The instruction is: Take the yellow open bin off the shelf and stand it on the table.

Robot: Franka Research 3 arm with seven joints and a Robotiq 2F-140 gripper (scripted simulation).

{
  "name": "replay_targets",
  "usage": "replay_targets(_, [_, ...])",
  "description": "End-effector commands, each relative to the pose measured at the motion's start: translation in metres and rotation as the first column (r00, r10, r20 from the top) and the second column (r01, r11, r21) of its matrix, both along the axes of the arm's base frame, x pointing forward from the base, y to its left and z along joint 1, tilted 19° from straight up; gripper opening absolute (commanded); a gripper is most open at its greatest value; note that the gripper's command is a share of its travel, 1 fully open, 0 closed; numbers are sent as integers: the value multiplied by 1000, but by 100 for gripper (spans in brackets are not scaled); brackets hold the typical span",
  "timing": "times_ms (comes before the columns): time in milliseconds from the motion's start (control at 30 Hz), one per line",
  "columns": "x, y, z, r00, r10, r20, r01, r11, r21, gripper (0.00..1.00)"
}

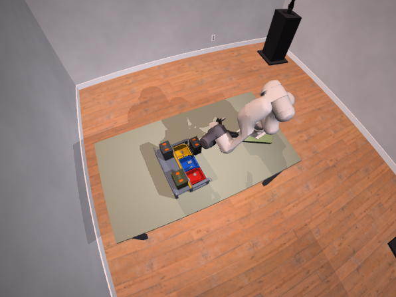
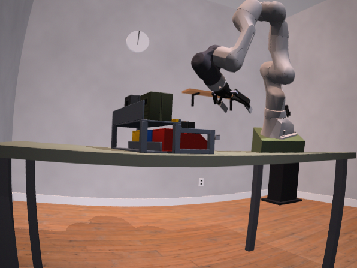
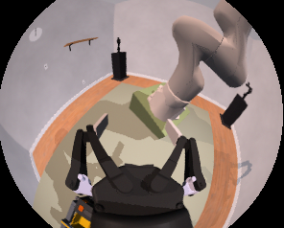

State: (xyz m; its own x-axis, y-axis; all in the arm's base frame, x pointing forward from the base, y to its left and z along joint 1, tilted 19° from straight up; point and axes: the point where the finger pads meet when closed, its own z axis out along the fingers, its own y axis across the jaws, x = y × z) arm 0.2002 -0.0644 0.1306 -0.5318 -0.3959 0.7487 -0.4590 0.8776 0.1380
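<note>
Presently the yellow bin (image 1: 183, 151) sits in the lower tier of the shelf (image 1: 165, 169), at the end of the row nearest the dark box (image 1: 195, 145), with the blue bin (image 1: 189, 163) just beside it and the red bin (image 1: 195, 175) beyond that. Its parts cannot be made out clearly. Your gripper (image 2: 234, 104) hangs above the table (image 2: 179, 158), well apart from the shelf on the arm's side, jaws spread wide and holding nothing. Judging by this, you are in the approach. To do it well, bring the jaws down level with the yellow bin's open front, line up squarely before closing, and take hold of its own wall only. Draw it straight out, keeping it level so its contents stay in, and avoid nudging the blue bin.
</note>
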Motion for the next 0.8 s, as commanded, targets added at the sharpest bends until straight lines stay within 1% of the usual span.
replay_targets(0, [0,0,0,1000,0,0,0,1000,0,100])
replay_targets(467, [0,0,0,1000,0,0,0,1000,0,100])
replay_targets(500, [7,2,7,999,-22,43,21,1000,19,57])
replay_targets(567, [21,6,20,989,-69,128,62,996,59,57])
replay_targets(633, [36,10,33,971,-118,210,98,990,102,57])
replay_targets(767, [36,10,33,971,-118,210,98,990,102,57])
